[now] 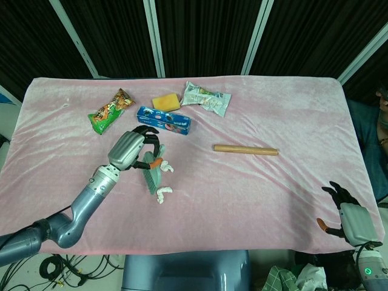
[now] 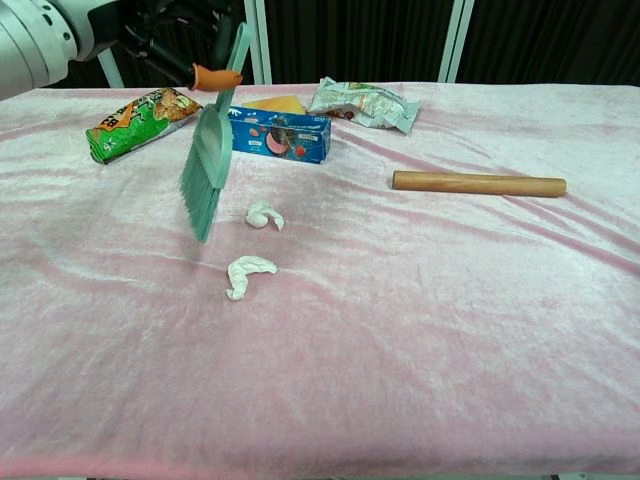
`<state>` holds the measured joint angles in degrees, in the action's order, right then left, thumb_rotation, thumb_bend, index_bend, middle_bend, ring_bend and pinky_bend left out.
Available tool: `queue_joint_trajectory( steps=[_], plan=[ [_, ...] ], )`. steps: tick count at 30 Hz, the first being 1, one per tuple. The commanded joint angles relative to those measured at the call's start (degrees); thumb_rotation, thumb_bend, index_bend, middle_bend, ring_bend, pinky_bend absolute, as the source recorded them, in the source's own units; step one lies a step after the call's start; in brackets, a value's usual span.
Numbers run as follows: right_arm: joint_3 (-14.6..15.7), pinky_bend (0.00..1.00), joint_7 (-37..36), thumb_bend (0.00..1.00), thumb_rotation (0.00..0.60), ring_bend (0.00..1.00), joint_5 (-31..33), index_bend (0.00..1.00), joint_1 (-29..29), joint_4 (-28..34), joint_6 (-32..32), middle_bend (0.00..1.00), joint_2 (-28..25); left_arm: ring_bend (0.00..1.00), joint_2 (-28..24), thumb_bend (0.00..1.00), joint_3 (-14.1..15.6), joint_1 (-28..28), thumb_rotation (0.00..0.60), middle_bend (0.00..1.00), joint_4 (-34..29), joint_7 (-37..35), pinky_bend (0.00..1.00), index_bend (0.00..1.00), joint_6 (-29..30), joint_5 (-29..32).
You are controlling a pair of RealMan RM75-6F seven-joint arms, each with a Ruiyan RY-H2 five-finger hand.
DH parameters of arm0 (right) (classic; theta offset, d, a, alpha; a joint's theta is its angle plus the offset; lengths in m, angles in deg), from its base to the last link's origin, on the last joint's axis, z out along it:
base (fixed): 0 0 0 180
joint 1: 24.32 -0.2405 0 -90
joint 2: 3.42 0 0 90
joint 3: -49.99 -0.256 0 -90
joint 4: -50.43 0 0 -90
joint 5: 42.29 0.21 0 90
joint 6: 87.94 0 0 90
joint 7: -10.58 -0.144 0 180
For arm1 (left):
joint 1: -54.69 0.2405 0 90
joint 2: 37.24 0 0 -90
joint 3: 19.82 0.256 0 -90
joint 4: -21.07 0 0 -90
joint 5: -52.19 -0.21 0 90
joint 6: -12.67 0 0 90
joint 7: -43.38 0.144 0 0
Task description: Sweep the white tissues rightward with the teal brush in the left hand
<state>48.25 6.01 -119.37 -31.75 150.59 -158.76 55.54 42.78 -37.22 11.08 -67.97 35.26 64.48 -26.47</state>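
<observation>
My left hand (image 1: pixel 134 150) (image 2: pixel 170 40) grips the handle of the teal brush (image 1: pixel 151 176) (image 2: pixel 208 165), which hangs bristles down above the pink cloth, just left of the tissues. Two crumpled white tissues lie on the cloth: one (image 2: pixel 264 215) (image 1: pixel 167 167) nearer the blue box, the other (image 2: pixel 244 273) (image 1: pixel 162 193) closer to me. The brush touches neither. My right hand (image 1: pixel 347 213) hovers at the table's near right edge, fingers apart, holding nothing.
A blue cookie box (image 1: pixel 163 120) (image 2: pixel 279 135), a yellow sponge (image 1: pixel 165 102), a green snack bag (image 1: pixel 110 111) (image 2: pixel 138 120) and a silver packet (image 1: pixel 206 97) (image 2: pixel 363 102) lie at the back. A wooden rolling pin (image 1: pixel 245 149) (image 2: pixel 478 184) lies right of centre.
</observation>
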Motion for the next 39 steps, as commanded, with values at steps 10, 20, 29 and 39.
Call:
queue_joint_trajectory(
  steps=[10,20,29,39],
  plan=[
    [0.0,0.20,-0.2,0.21,0.600,0.10,0.1,0.21,-0.1,0.0,0.3,0.06,-0.1,0.23,-5.6,0.42,6.5,-2.1,0.600,0.66,-3.9,1.5,0.19,0.66,-8.8,-0.5],
    [0.0,0.20,-0.3,0.21,0.600,0.10,0.0,0.21,-0.1,0.1,0.4,0.06,-0.2,0.23,-2.7,0.42,8.6,-3.0,0.600,0.66,-3.1,4.7,0.19,0.66,-8.8,-0.3],
    [0.0,0.20,-0.5,0.21,0.600,0.10,-0.1,0.21,-0.1,0.1,0.2,0.06,-0.2,0.24,4.3,0.43,8.6,-2.5,0.600,0.67,-0.6,9.2,0.19,0.67,-4.6,2.9],
    [0.1,0.20,-0.8,0.21,0.600,0.10,-0.3,0.21,-0.1,0.0,0.2,0.06,-0.3,0.25,9.8,0.43,8.0,-4.5,0.600,0.68,3.3,10.8,0.19,0.67,-5.5,4.9]
  ],
)
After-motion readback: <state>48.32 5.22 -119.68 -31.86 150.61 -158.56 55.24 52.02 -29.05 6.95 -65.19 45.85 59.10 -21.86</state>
